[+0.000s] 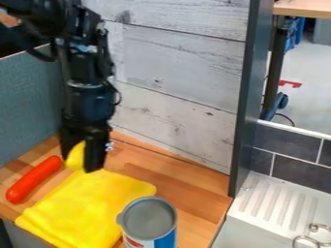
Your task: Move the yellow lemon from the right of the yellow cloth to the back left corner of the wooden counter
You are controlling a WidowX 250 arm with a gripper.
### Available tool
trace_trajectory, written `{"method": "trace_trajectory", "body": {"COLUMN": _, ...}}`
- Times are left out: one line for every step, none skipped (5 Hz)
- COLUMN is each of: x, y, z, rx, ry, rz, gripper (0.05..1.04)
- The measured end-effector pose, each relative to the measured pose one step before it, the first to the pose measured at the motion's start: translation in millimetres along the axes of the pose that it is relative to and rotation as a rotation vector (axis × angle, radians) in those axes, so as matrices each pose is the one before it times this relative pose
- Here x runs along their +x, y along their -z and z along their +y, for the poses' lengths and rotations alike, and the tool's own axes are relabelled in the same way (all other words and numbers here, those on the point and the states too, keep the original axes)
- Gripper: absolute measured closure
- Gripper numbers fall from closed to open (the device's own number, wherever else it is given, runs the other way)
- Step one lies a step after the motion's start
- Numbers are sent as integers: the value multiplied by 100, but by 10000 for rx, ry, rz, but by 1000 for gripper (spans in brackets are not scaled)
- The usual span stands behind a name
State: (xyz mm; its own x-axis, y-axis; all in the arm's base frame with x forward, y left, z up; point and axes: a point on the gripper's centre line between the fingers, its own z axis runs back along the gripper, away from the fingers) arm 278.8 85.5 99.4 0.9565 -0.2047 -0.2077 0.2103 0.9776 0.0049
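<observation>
1. The black gripper has a yellow lump between its fingers, longer up and down.
2. The yellow cloth lies just below them, spread on the wooden table.
3. Beside the cloth, the red sausage lies slanted.
4. Farther off, a can stands upright by the cloth.

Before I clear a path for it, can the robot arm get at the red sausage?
Probably not yet: the sausage lies uncovered beside the hand, but the hand seems to hold a yellow object.

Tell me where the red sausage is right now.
In the camera view, the red sausage lies on the left of the wooden counter, beside the yellow cloth, below and left of the gripper.
</observation>
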Motion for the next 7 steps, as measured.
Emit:
{"method": "trace_trajectory", "body": {"x": -1037, "y": 208, "z": 1718, "rx": 129, "ry": -142, "rz": 157, "gripper": 266}}
{"method": "trace_trajectory", "body": {"x": 1022, "y": -914, "z": 1896, "rx": 144, "ry": 8, "rz": -342, "gripper": 266}}
{"method": "trace_trajectory", "body": {"x": 1683, "y": 189, "z": 1588, "rx": 322, "ry": 159, "rz": 78, "gripper": 266}}
{"method": "trace_trajectory", "body": {"x": 1722, "y": 1234, "z": 1837, "rx": 167, "ry": -297, "rz": 152, "gripper": 267}}
{"method": "trace_trajectory", "body": {"x": 1337, "y": 1439, "z": 1716, "rx": 596, "ry": -784, "rz": -77, "gripper": 267}}
{"method": "trace_trajectory", "body": {"x": 1914, "y": 919, "z": 1189, "rx": 485, "ry": -778, "rz": -504, "gripper": 266}}
{"method": "trace_trajectory", "body": {"x": 1209, "y": 712, "z": 736, "rx": 216, "ry": -479, "rz": -319, "gripper": 266}}
